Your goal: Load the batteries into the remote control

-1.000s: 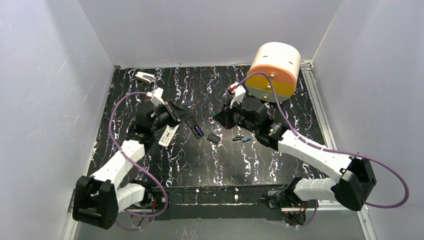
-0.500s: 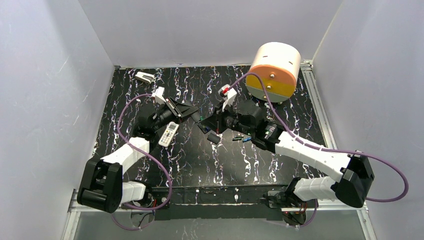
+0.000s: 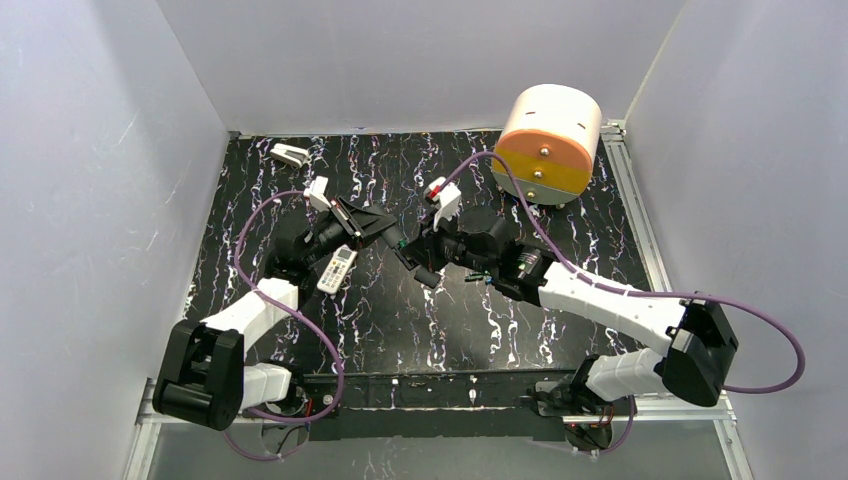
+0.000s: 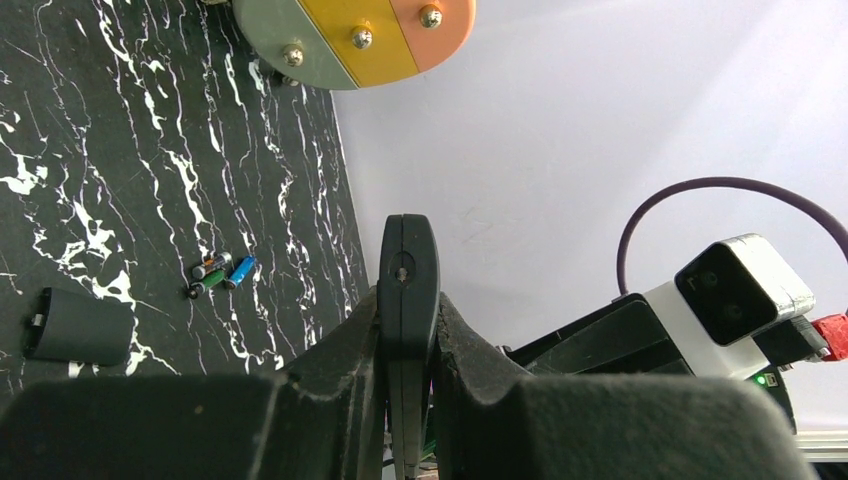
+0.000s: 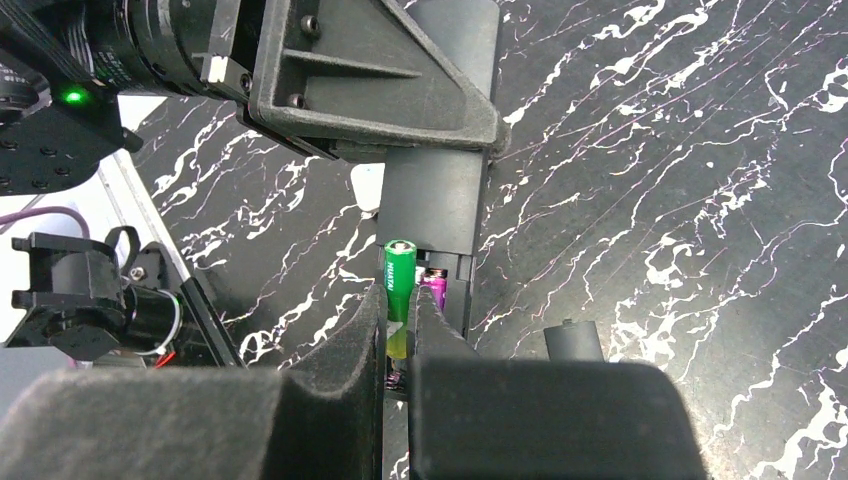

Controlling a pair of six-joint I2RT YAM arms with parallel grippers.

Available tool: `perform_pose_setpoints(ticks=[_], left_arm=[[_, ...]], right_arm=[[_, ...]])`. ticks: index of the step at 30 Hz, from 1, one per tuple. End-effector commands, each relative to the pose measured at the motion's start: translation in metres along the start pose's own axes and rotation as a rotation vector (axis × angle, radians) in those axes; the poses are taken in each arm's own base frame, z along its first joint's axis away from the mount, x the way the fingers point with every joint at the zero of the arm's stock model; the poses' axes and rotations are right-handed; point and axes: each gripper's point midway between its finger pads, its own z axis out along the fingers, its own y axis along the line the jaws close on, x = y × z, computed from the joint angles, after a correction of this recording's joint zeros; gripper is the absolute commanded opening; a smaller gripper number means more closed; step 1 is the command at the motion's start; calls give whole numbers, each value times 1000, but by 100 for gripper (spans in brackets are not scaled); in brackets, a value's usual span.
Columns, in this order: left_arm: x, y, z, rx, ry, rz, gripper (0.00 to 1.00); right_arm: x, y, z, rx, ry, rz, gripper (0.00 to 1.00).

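Note:
The white remote control lies flat on the table beside my left arm. My left gripper is shut on a long flat black bar, held above the table. The bar's open end bay holds a purple battery. My right gripper is shut on a green battery, whose tip is at that bay beside the purple one. Three loose batteries, green and blue, lie on the table under my right arm.
A small black cover lies on the table near the grippers. A large orange-and-white drum stands at the back right. A white-and-grey block sits at the back left corner.
My right gripper has moved left with the green battery up to the black bar. My left gripper swung the bar's end toward it, then held still.

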Motion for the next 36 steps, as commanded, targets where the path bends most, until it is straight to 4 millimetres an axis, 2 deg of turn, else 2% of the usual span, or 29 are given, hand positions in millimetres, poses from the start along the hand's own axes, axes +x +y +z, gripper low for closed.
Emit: perform_pose_setpoints(ticks=[1,8,14,24,28,32,36], left_arm=[[1,-19,-5,61,3,41,0],[0,-23,-3,65,8,13,0],[-1,-24,-3,67,8,4,0],[0,-24,-3,67,10,7,0],[-1,-24,-2,67,6,10,0],[-4,-30,-2,80,3,27,0],[-6,-37,-2,95,-6,44,0]], right_arm=[[-24,7,3,-13,-58,-33,7],[-16,2,0,19,-43,-43,19],[-21,1,-4,32,-53,-48,29],[-36,4,-9,33,-91,-39,38],[-53,12,-19,13,-143,21,54],[-78,23,-39,-30,-259,78,70],[-98,9,-58,47,-379,211,86]])
